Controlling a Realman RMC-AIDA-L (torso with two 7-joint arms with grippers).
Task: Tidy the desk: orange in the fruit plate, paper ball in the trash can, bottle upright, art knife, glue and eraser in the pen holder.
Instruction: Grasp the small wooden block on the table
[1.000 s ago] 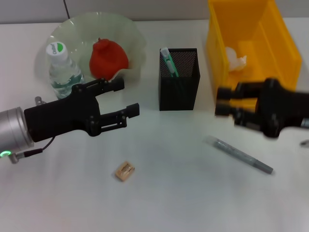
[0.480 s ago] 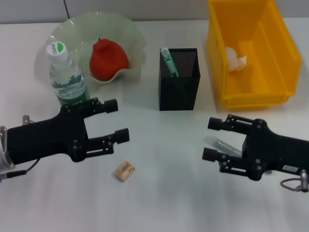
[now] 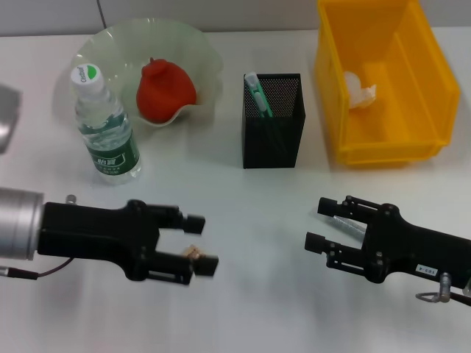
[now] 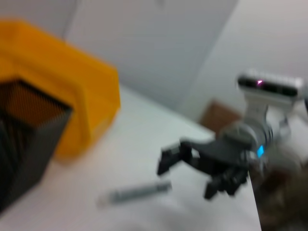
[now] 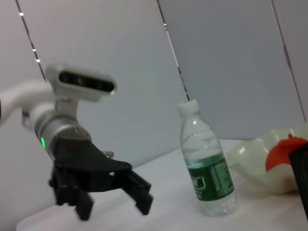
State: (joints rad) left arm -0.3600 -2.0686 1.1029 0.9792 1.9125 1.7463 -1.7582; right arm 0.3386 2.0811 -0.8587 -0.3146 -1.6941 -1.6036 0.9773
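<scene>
The tan eraser [image 3: 193,251] lies on the white table below the fingers of my open left gripper [image 3: 200,243], mostly hidden by them. The grey art knife [image 3: 344,219] lies under my open right gripper [image 3: 318,224]; it also shows in the left wrist view [image 4: 134,192]. The bottle [image 3: 107,125] stands upright by the fruit plate [image 3: 118,44], which holds the orange [image 3: 165,88]. The paper ball [image 3: 359,88] is in the yellow trash bin [image 3: 383,147]. A green-capped item [image 3: 257,92] stands in the black mesh pen holder [image 3: 272,140].
The pen holder stands mid-table between plate and bin. The left wrist view shows the right gripper [image 4: 190,175], the bin [image 4: 62,110] and the holder [image 4: 24,139]. The right wrist view shows the left gripper [image 5: 110,202], the bottle [image 5: 209,173] and the plate [image 5: 255,163].
My left gripper has moved from beside the bottle toward the table's front, to above the eraser. My right gripper has come from the bin down over the art knife.
</scene>
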